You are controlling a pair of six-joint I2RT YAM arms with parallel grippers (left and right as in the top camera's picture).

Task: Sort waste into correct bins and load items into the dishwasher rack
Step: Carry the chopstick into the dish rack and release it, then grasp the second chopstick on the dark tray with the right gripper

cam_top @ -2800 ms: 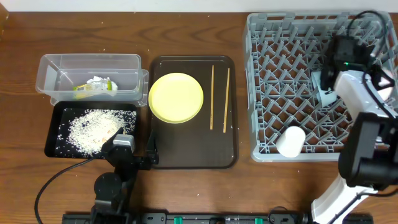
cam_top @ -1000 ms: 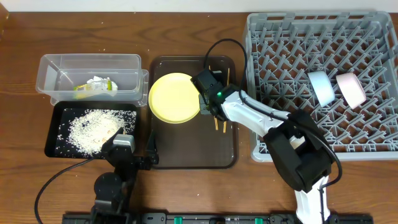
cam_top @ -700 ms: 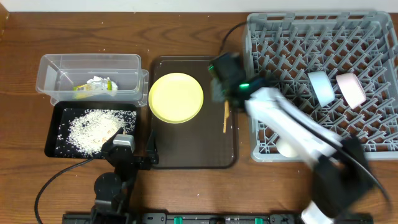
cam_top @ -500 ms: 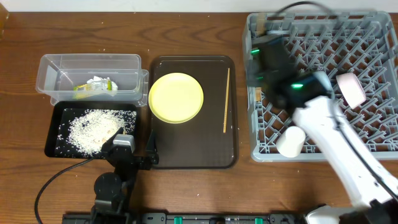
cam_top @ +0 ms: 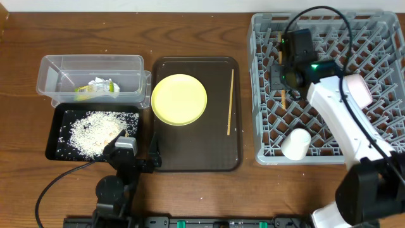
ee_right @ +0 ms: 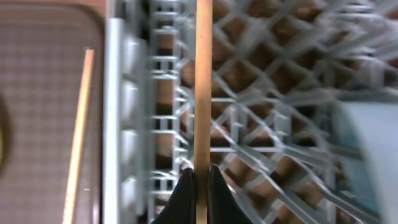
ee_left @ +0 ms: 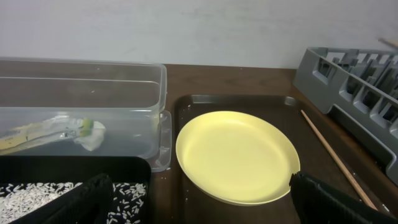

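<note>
My right fingers (ee_right: 196, 177) are pinched tight on one chopstick (ee_right: 196, 93), which runs straight ahead of them, gripped near its middle. Directly beneath is the rack (ee_right: 124, 93), its side wall just left of the stick.

I judge this to be the placing step: this stick goes into the rack. To do it well I'd bring it low before letting go. I'd turn it so it lies across several ribs of the grid, not along a gap, since something this thin could drop through. Then I'd open only slightly so it doesn't roll. The blue bowl (ee_right: 367, 143) sits to the right of the fingers, and I'd keep wide of it.

Left of them, beyond the rack wall, the second chopstick (ee_right: 81, 124) lies on the brown tray (ee_right: 37, 124), not yet loaded. Further left the plate (cam_top: 179, 99) rests on the same tray, with my left fingers (ee_left: 200, 183) spread wide and empty at its near edge. Furthest out on the bench, the wrapper (cam_top: 96, 88) lies in the tub (cam_top: 88, 59) and the rice (cam_top: 95, 130) in the black tray (cam_top: 57, 152).
</note>
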